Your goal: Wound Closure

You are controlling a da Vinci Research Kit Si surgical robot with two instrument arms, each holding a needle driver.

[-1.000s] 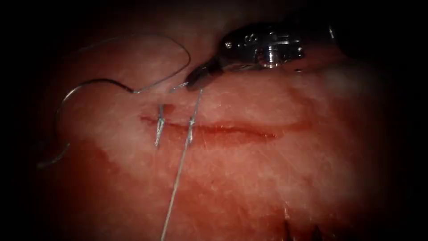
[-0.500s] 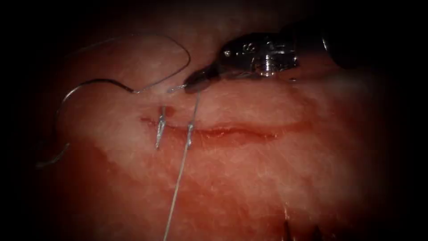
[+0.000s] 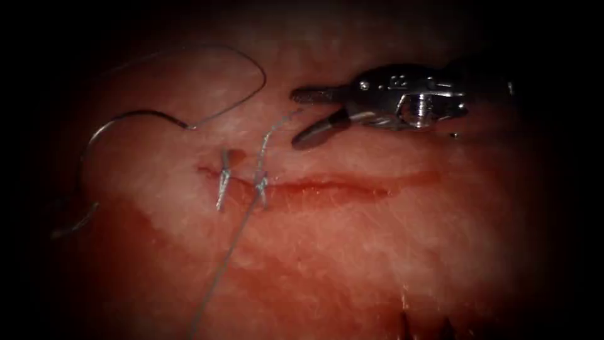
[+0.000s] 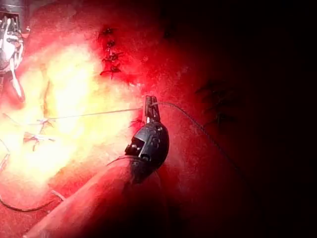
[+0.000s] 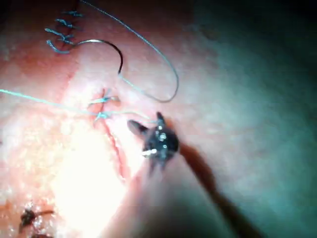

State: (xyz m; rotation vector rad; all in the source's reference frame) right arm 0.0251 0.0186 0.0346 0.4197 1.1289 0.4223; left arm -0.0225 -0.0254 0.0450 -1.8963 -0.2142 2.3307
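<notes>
My needle [image 3: 104,135] lies free on the tissue [image 3: 352,252], left of the cut [image 3: 340,184], not in it and held by neither gripper. Two knotted stitches [image 3: 223,179] cross the cut's left end. The thread [image 3: 226,252] runs from the second knot to my left gripper [image 4: 150,107], which is clamped on it. Right of the knots, my right gripper [image 3: 302,116] hovers wide open, holding nothing. Its stamped marks are unreadable.
</notes>
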